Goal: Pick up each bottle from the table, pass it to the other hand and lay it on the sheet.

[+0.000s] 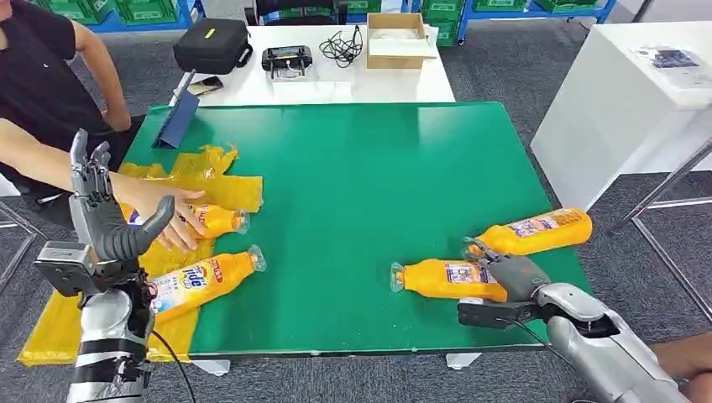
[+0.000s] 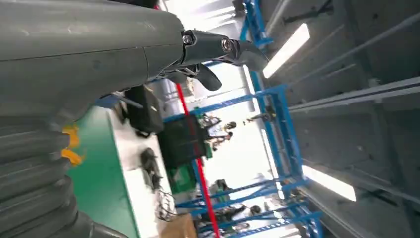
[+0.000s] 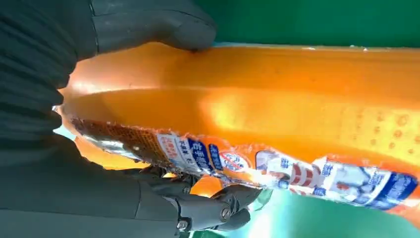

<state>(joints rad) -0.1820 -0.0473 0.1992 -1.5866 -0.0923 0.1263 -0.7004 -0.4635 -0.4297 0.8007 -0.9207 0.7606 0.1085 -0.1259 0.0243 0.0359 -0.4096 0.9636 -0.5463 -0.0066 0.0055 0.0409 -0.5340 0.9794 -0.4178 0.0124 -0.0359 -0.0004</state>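
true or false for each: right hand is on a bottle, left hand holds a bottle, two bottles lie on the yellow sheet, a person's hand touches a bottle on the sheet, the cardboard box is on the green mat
1. The right hand is on an orange bottle. True; the right wrist view shows thumb and fingers around it.
2. The left hand holds a bottle. False; it is raised with nothing in it.
3. Two bottles lie on the yellow sheet. True: the near bottle and the far bottle.
4. A person's hand touches a bottle on the sheet. True, the far bottle.
5. The cardboard box is on the green mat. False; it sits on the white table beyond.
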